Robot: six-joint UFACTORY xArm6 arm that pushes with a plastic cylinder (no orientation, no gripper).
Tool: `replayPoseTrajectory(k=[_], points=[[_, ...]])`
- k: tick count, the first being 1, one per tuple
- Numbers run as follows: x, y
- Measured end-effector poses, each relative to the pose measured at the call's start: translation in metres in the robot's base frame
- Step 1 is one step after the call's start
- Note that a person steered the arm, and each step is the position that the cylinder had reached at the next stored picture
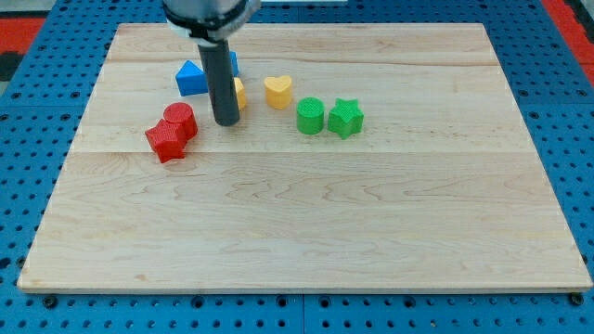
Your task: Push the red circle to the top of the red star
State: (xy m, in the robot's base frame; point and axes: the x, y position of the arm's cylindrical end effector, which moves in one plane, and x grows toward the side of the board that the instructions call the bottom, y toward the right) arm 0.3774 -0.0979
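The pale wooden board (306, 232) lies on a blue perforated table (28, 93), and its near half toward the view's bottom holds nothing but bare grain. Nearest of the blocks is the red star-shaped block (165, 142), at the view's left. Touching it on its upper right edge sits the red round block, the red circle (179, 119), so the two reds form one tight pair.

Just to the right of the red circle, a little apart from it, my tip (227, 122) rests on the board, the lower end of a straight dark rod; it has no jaws and holds nothing.

Farther right stand a green round block (310, 116) and a green star block (344, 118), side by side and nearly touching, well apart from the reds.

Behind the rod a yellow block (239, 94) is mostly hidden, shape unclear, and a yellow heart-shaped block (277, 91) sits just right of it. Farthest back, a blue block (192, 78) with a flat top is partly covered by the rod.
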Motion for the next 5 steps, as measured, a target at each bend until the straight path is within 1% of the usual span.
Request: replayPoseTrajectory(k=[1, 2, 4, 5], points=[[0.016, 0.075], [0.035, 0.106], [0.032, 0.103], [0.037, 0.009]])
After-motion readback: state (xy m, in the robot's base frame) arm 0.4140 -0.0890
